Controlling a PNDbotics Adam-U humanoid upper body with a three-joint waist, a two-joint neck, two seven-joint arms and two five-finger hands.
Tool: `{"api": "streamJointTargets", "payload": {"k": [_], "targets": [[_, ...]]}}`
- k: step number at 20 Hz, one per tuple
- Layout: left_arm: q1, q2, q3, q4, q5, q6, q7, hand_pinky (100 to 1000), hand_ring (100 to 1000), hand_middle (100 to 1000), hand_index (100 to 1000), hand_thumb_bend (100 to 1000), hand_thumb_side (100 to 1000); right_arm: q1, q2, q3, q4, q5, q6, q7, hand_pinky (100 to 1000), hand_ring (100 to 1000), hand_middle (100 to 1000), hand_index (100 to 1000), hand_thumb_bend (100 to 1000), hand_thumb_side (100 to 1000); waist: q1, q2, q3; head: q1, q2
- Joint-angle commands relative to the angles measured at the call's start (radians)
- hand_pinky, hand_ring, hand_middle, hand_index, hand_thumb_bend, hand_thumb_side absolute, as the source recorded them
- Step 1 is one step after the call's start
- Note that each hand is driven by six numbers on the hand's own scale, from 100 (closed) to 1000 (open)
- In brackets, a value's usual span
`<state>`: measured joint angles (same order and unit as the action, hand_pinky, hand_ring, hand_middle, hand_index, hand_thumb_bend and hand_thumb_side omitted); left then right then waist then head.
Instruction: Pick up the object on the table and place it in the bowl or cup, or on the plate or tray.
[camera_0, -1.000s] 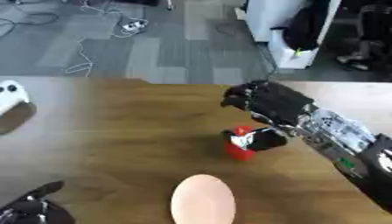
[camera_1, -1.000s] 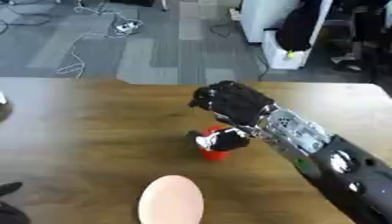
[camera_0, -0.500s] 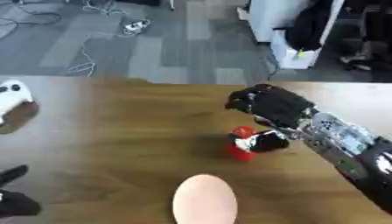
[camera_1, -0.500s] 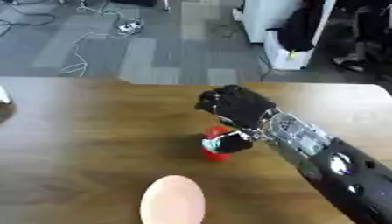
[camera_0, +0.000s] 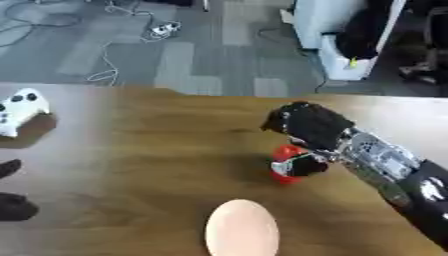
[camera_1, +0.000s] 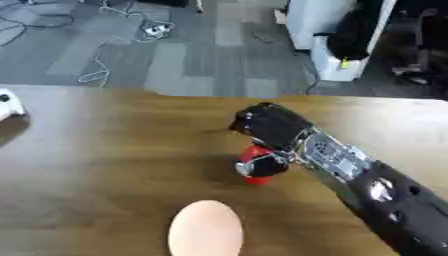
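Right hand (camera_0: 308, 127) open at small red object (camera_0: 284, 167) on the wooden bench (camera_0: 166, 150), just beyond the pale peach oval plate (camera_0: 241, 231); left hand (camera_0: 13, 205) far left of plate, fingers unclear.

1 red obj (camera_0: 285, 170), 1 plate (camera_0: 241, 229), 1 controller (camera_0: 21, 109).

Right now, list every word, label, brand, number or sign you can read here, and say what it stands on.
None can be read.
Red object at the right hand: no lettering shows.
White controller at the table's left edge: only dark spots, no words.
Peach oval plate: plain.
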<state>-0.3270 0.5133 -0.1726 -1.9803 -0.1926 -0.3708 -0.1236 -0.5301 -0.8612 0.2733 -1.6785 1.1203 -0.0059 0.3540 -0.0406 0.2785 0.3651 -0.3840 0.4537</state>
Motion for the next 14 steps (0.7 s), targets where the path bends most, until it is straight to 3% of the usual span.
{"api": "streamJointTargets", "payload": {"k": [1, 7, 14], "targets": [[-0.019, 0.003, 0.012, -0.02, 0.015, -0.006, 0.0, 735, 990, 626, 759, 100, 718, -0.007, -0.014, -0.011, 0.004, 0.013, 0.003, -0.015, 787, 836, 802, 866, 393, 789, 0.001, -0.01, 0.003, -0.005, -0.018], [-0.026, -0.003, 0.014, -0.02, 0.016, -0.008, 0.0, 731, 990, 626, 759, 100, 718, -0.001, -0.02, -0.01, -0.009, 0.006, -0.007, -0.023, 802, 848, 827, 865, 470, 872, 0.0, 0.0, 0.008, -0.017, -0.014], [-0.011, -0.005, 0.019, -0.02, 0.003, -0.005, 0.002, 734, 1000, 626, 759, 100, 725, 0.009, -0.046, 0.008, -0.096, -0.005, -0.092, 0.016, 842, 876, 844, 854, 509, 896, -0.003, 0.0, 0.0, -0.04, -0.026]]}}
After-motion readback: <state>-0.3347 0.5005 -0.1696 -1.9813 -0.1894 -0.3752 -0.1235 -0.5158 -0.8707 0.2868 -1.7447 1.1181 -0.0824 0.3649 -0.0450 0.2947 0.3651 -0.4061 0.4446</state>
